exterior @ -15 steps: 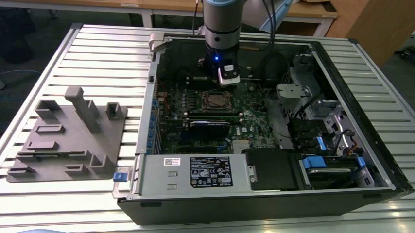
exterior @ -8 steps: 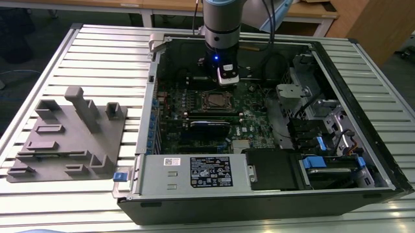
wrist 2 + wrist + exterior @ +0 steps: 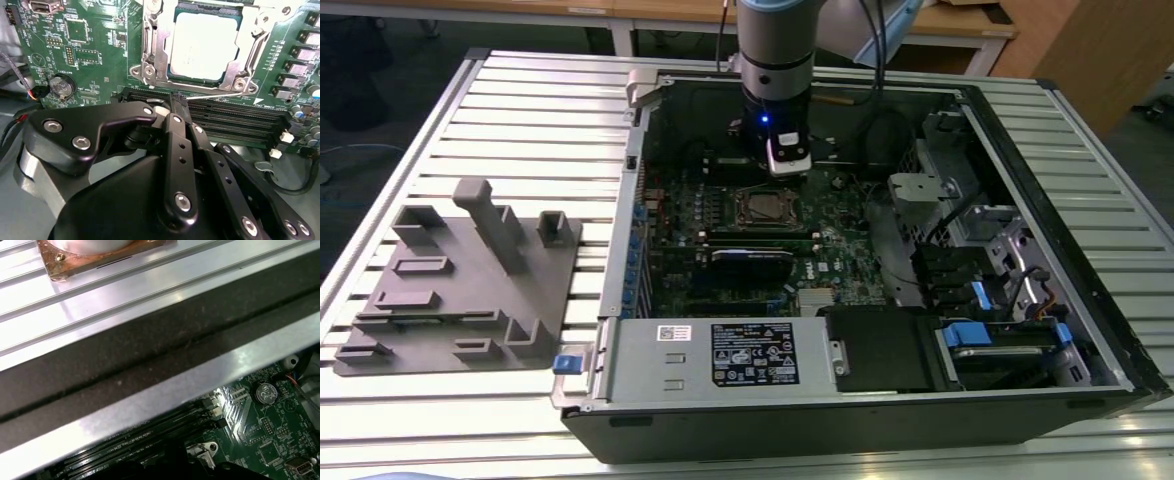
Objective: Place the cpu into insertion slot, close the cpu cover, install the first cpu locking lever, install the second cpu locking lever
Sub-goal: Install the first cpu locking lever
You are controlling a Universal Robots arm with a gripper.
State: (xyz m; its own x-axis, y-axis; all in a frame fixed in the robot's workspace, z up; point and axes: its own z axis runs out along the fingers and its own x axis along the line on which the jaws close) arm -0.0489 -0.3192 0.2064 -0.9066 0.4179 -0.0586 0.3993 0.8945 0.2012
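I see the cpu seated in the insertion slot, with the cpu cover framing it. My gripper, fingers pinched together, sits at the socket's back edge beside a thin locking lever. Memory slots crowd that side.

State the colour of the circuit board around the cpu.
Green circuit board, clearest in the second wrist view, around the cpu.

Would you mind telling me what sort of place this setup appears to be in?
Probably a robotics lab or workshop. An open computer case lies on a ribbed metal table, a grey fixture block sits beside it, and wooden benches stand behind.
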